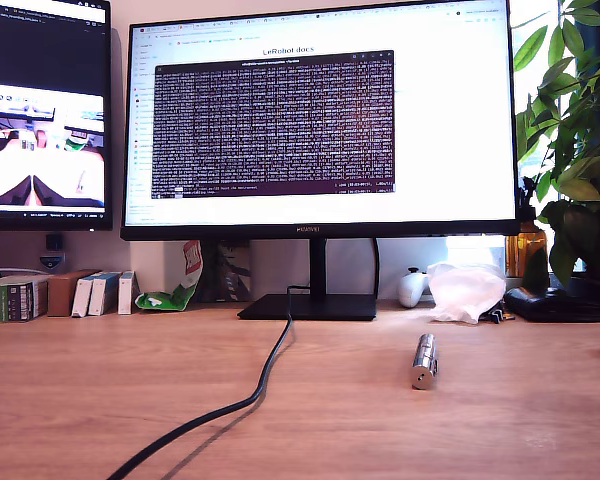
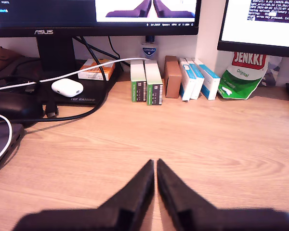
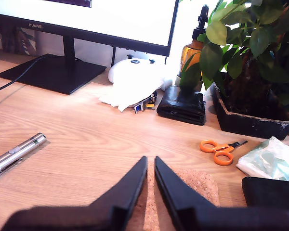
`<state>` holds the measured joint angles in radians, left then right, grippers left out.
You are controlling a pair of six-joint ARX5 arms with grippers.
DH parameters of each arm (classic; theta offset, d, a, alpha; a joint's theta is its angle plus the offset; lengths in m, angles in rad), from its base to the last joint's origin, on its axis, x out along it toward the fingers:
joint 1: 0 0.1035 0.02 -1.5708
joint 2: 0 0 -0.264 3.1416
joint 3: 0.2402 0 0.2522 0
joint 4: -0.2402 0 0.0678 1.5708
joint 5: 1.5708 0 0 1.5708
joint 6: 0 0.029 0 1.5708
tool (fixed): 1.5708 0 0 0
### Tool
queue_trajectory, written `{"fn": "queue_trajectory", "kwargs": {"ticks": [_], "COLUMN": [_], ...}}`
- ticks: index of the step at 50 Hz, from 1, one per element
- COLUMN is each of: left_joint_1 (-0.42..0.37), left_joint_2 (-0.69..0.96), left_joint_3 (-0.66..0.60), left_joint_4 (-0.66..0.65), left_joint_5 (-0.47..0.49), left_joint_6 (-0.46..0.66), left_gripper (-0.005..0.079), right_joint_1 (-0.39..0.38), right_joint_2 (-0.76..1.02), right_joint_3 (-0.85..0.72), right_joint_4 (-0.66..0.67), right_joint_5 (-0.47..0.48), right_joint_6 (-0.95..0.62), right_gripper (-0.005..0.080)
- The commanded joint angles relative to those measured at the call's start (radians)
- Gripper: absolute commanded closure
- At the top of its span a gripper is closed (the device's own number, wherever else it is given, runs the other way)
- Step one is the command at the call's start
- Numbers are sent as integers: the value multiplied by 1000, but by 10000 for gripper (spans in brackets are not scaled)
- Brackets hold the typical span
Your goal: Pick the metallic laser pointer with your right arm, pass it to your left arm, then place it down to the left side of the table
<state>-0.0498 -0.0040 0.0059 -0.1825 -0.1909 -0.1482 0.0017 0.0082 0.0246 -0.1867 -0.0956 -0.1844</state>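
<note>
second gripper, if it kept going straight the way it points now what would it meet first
My second gripper points over bare table toward the white cloth and black wallet; probably the cloth first, though depth is unclear. The metallic laser pointer lies off to the side, out of line.

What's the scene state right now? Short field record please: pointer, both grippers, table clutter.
laser pointer: metallic laser pointer lying flat on the table, toward the exterior view's right; not held
first gripper: my first gripper shut, empty, over bare wood, facing small boxes
second gripper: my second gripper shut, empty, above a cork coaster; pointer lies apart from it
cable: black cable runs across the table from the monitor stand
nearby clutter: orange scissors, black wallet, potted plant
task progress: pick not yet done
</note>
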Motion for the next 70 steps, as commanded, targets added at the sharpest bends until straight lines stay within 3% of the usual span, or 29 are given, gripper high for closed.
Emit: {"fn": "queue_trajectory", "kwargs": {"ticks": [1, 29, 38, 52, 61, 70], "left_joint_1": [2, 2, 2, 2, 2, 1], "left_joint_2": [-8, -8, -8, -8, -8, -8], "left_joint_3": [-31, -31, -31, -31, -31, -21], "left_joint_4": [-13, -13, -12, 22, 67, 287], "left_joint_5": [0, 0, 17, 65, 149, 331], "left_joint_6": [-2, -2, -53, -225, -347, -428], "left_gripper": [761, 761, 761, 761, 761, 762], "right_joint_1": [1, 3, 3, 3, 3, 5], "right_joint_2": [-7, -7, -7, -7, -7, -7], "right_joint_3": [-19, -19, -18, -17, -17, 1], "right_joint_4": [10, 10, 13, 48, 68, 178], "right_joint_5": [0, -4, -41, -64, -124, -221], "right_joint_6": [2, 21, 294, 513, 611, 821], "right_gripper": [711, 711, 711, 711, 739, 765]}}
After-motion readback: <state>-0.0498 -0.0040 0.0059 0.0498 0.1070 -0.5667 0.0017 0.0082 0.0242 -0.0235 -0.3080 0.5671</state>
